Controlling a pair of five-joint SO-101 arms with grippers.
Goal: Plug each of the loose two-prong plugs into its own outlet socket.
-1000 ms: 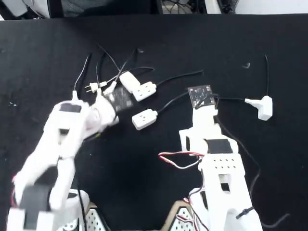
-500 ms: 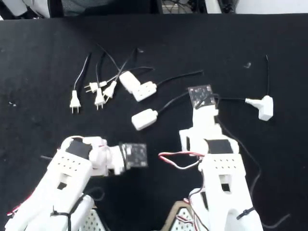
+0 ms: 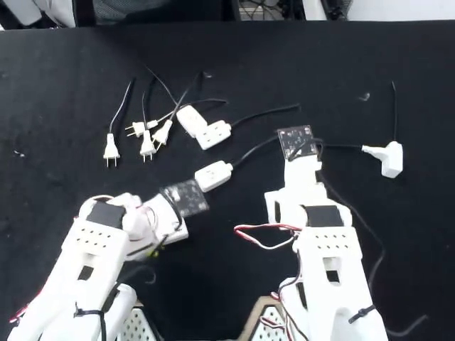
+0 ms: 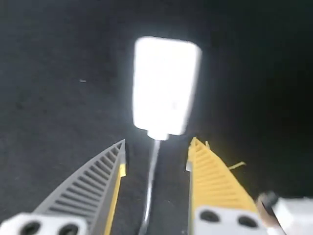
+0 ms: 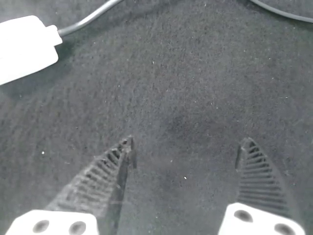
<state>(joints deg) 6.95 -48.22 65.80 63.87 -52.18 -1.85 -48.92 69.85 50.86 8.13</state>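
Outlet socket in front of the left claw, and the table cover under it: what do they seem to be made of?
The outlet socket looks like moulded white plastic, smooth and fairly glossy: rounded corners, bright glare. The table cover looks like black felt or similar cloth, matte: fuzzy fibres and lint specks, no reflections.

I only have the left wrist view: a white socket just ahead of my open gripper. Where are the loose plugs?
Observer: The plugs lie in a cluster beyond your socket and to its left.
Operator: Is there another socket?
Observer: Yes, a second socket lies beyond yours, nearer the plugs.
Operator: What about the other arm?
Observer: The right gripper is open and holds nothing, to the right of both sockets.
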